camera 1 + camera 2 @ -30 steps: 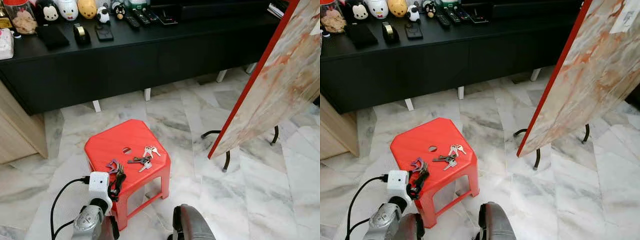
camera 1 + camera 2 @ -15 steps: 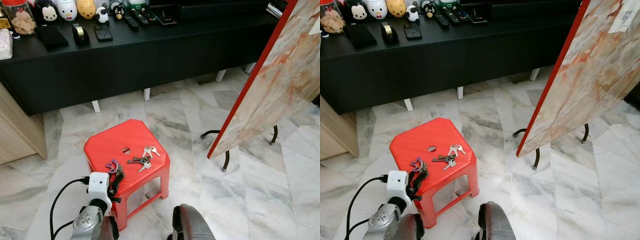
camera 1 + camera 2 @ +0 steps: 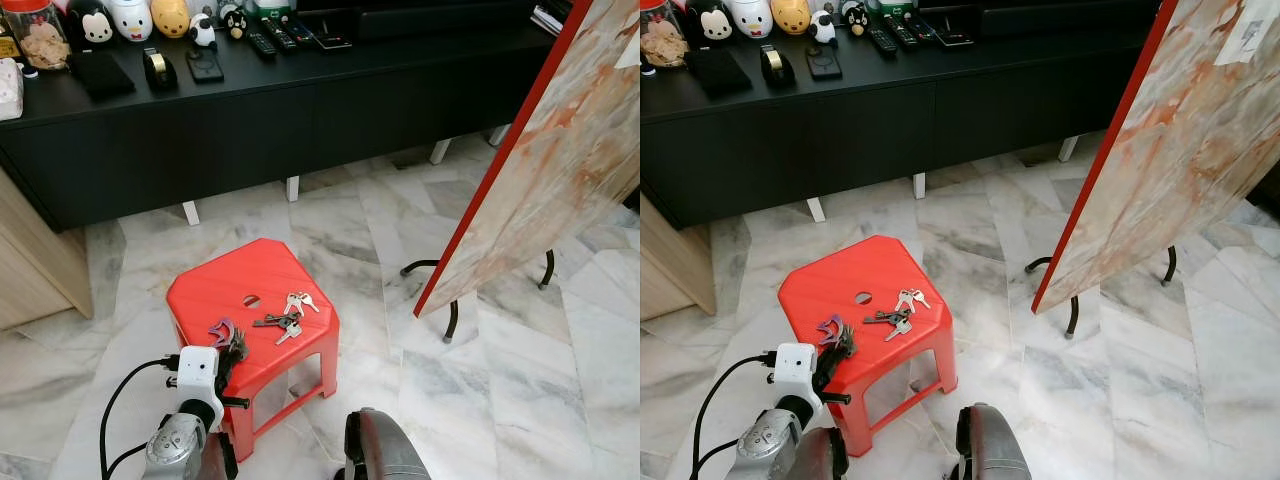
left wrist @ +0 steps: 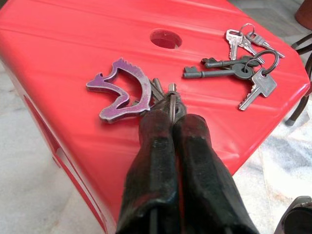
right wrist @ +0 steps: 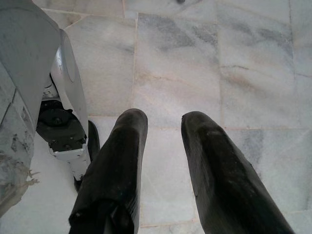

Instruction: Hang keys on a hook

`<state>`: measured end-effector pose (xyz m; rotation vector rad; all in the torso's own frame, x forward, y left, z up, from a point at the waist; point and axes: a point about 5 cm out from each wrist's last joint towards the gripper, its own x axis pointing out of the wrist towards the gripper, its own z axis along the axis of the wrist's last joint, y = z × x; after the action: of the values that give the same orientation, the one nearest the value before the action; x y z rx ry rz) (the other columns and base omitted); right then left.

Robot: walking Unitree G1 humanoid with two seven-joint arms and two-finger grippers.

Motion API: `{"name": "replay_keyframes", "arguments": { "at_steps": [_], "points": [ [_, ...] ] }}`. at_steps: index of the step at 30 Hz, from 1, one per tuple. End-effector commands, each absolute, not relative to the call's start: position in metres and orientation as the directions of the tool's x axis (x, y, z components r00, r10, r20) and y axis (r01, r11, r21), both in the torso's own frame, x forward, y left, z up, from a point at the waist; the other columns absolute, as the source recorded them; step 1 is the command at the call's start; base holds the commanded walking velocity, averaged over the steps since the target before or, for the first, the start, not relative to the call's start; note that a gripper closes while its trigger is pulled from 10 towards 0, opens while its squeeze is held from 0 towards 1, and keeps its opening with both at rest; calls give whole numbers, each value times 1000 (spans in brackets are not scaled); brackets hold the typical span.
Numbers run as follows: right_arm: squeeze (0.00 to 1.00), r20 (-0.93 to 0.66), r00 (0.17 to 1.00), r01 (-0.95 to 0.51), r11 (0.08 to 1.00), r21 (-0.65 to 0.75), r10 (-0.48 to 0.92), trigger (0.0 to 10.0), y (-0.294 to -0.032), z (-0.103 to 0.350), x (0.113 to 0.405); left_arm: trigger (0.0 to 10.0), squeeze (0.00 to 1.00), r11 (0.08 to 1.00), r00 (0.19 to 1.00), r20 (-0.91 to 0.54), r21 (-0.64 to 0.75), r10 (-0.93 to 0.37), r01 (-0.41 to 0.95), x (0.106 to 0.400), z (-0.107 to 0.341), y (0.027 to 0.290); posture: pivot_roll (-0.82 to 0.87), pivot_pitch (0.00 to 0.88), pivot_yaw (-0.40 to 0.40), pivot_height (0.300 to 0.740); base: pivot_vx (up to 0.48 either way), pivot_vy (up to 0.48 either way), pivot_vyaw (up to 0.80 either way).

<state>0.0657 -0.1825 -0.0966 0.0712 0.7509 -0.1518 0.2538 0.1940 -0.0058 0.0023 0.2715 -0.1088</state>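
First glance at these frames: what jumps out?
The red stool on the marble floor, with two key bunches on top. The left gripper is shut on the near bunch with the purple tag; the other keys lie farther right. A red-edged marbled board leans at right.

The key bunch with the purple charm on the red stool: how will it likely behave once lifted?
The left hand is shut on the key bunch at its ring, so the purple charm and keys would probably dangle and swing loosely. It looks like small metal, likely light. Thin ring between smooth fingers may slip or twist.
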Motion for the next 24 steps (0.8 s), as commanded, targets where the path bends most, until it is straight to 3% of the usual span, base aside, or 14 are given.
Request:
{"name": "replay_keyframes", "arguments": {
  "at_steps": [1, 11, 17, 24],
  "points": [
    [0, -734, 679, 90, 993, 70, -10, 10000, -162, -103, 53, 0, 0, 993, 947, -301, -14, -115, 117, 248, -12, 192, -86, 145, -101, 620, 0, 0, 0],
    [0, -733, 680, 91, 993, 69, -11, 10000, -164, -103, 56, 0, 0, 994, 949, -296, -10, -109, 111, 250, -11, 193, -83, 135, -98, 620, 0, 0, 0],
    [0, -706, 707, 124, 990, 67, -41, 10000, -169, -100, 70, 0, 0, 995, 983, -158, -16, -97, 96, 264, 12, 191, -73, 98, -86, 620, 0, 0, 0],
    [0, -662, 744, 183, 981, 72, -90, 10000, -175, -95, 82, 0, 0, 995, 990, -104, -1, -100, 100, 265, 22, 192, -66, 49, -64, 620, 0, 0, 0]
  ]
}}
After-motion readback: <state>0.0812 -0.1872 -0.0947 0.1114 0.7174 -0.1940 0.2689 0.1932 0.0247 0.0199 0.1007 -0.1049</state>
